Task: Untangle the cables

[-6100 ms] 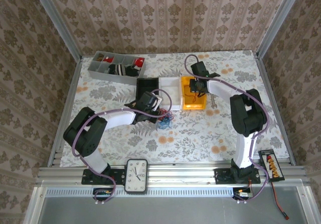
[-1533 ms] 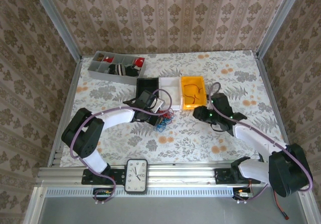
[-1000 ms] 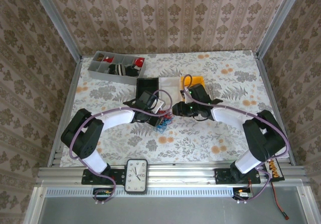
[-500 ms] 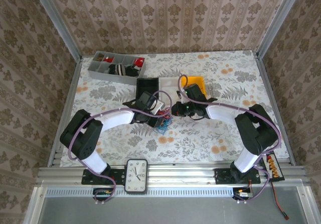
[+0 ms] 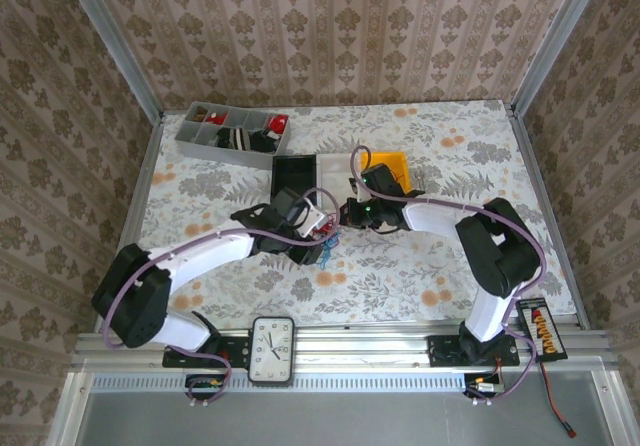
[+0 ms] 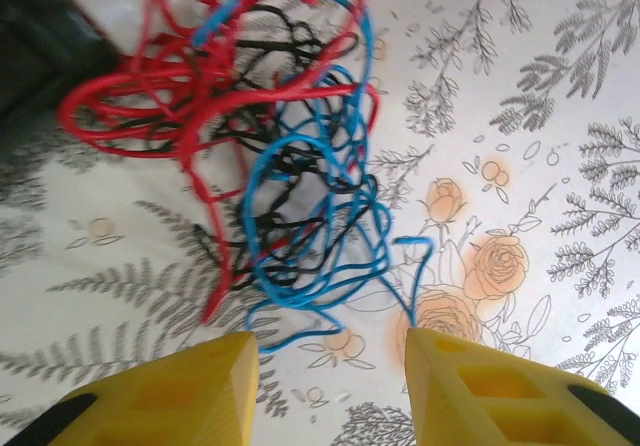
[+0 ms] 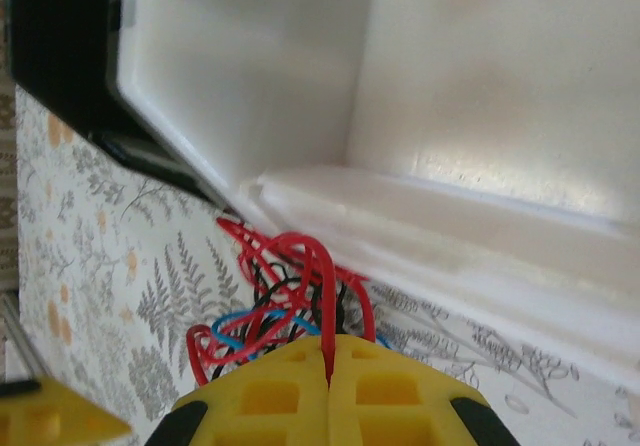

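The left gripper (image 6: 330, 366) hangs open above the floral table (image 6: 520, 166), nothing between its yellow fingers. The tangled red, blue and black cables (image 6: 300, 156) lie at its twelve o'clock. The right gripper (image 7: 328, 351) is closed, pinching a red strand of them, with the white tray (image 7: 400, 116) at its twelve o'clock.

The cables (image 6: 270, 166) are red, blue and black, in one mixed tangle. The worktop (image 5: 400, 266) has a white cover printed with grey ferns and pale orange roses. The left hand (image 6: 330, 351) and the right hand (image 7: 328, 361) both have yellow fingers. Both arms are white and black, with purple cords running along them. At the far side, from left to right, are a grey tray (image 5: 188, 131), a black bin (image 5: 292, 171), a white bin (image 7: 400, 96) and an orange bin (image 5: 398, 162). At the near edge sits a black clock (image 5: 272, 349) with a white face. The walls (image 5: 330, 36) are beige with brown damask stripes.
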Available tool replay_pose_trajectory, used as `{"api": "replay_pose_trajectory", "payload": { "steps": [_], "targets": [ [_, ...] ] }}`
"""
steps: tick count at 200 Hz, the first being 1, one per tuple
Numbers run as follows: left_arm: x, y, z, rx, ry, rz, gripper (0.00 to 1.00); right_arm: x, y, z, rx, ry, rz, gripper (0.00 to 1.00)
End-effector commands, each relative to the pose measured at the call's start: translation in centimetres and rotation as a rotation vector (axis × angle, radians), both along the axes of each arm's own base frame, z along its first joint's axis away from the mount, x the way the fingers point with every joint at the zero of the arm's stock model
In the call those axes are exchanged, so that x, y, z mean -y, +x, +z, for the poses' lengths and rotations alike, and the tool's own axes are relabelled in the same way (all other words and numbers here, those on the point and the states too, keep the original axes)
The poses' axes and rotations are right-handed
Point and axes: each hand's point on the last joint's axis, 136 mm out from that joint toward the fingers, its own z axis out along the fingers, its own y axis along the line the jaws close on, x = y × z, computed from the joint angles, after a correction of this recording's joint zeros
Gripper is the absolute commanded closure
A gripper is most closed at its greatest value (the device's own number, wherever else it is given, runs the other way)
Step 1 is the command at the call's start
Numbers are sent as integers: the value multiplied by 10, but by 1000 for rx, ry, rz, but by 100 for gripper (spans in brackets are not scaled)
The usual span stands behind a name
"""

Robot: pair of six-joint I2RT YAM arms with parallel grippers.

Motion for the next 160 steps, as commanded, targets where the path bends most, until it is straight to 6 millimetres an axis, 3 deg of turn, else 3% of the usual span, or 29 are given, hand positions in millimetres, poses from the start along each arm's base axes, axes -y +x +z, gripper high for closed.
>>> {"api": "replay_pose_trajectory", "payload": {
  "steps": [1,44,79,107,160],
  "targets": [
    [8,10,-10,-6,38,-14,58,1,15,-8,-11,-34,-67,100],
    [17,46,-33,-5,36,24,58,8,33,-8,3,-71,-116,100],
    [16,74,-29,41,44,39,57,14,44,-5,8,-70,-144,100],
    [13,70,-19,53,33,10,53,14,42,-2,1,-50,-141,100],
    [6,39,16,43,-53,-36,44,17,30,-7,-21,-32,-150,100]
  ]
}}
